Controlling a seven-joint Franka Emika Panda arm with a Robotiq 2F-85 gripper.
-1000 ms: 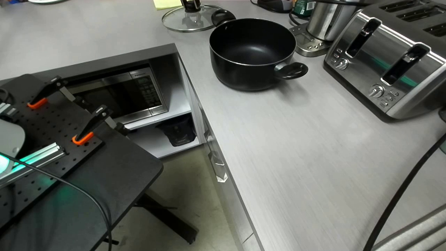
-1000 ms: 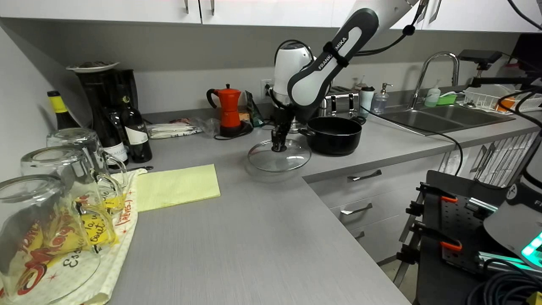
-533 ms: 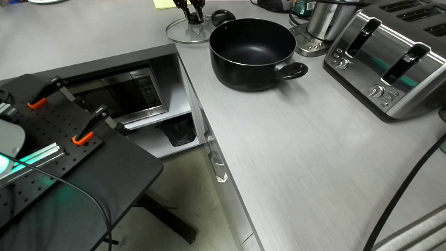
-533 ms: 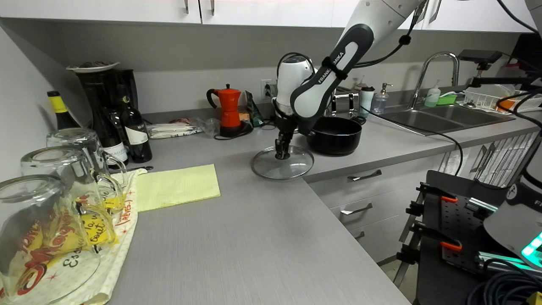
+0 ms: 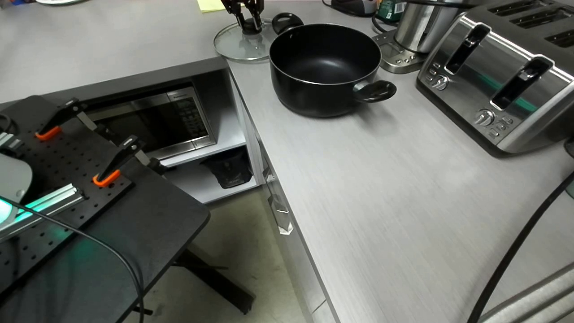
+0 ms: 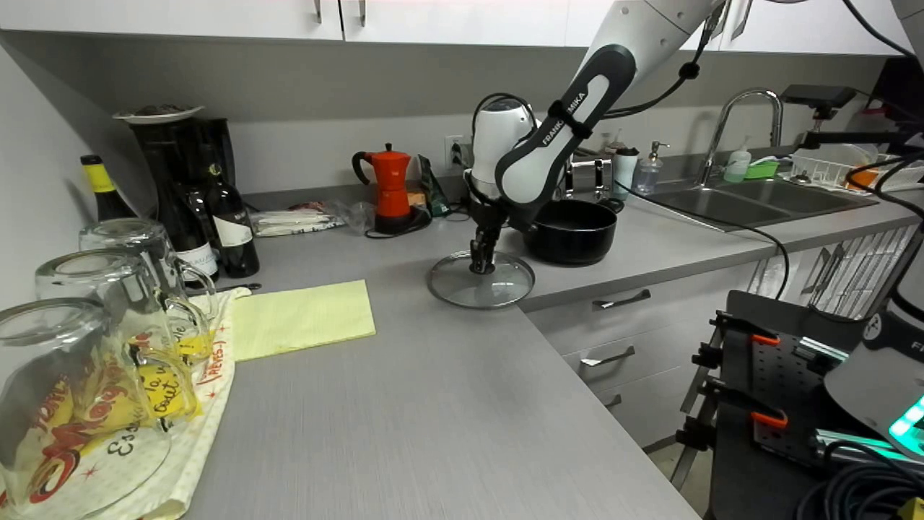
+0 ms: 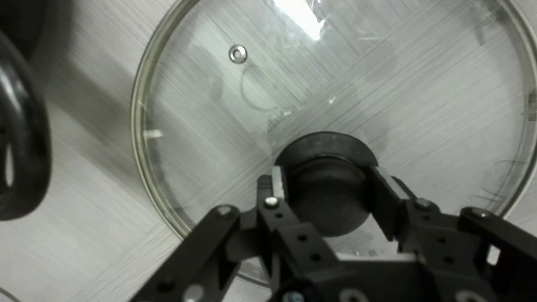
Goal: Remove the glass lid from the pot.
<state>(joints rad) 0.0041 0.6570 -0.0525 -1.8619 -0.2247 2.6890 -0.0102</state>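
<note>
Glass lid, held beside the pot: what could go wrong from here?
The end effector holds the glass lid only by its rounded knob; it might tilt or slip.
The lid is close to a pot handle; a sideways move could knock the pot.
The countertop corner is near the lid; released past that edge, it could tip.

Toward one o'clock in an exterior view, the arm is white with curved black bands, white lettering (FRANK and MIKA) either side of a black strap, and black cables. The pale base, between three and four o'clock, glows mint green. In the wrist view, toward five o'clock, the black gripper shows round silver screws, dark holes and pale-edged fingers.
</note>
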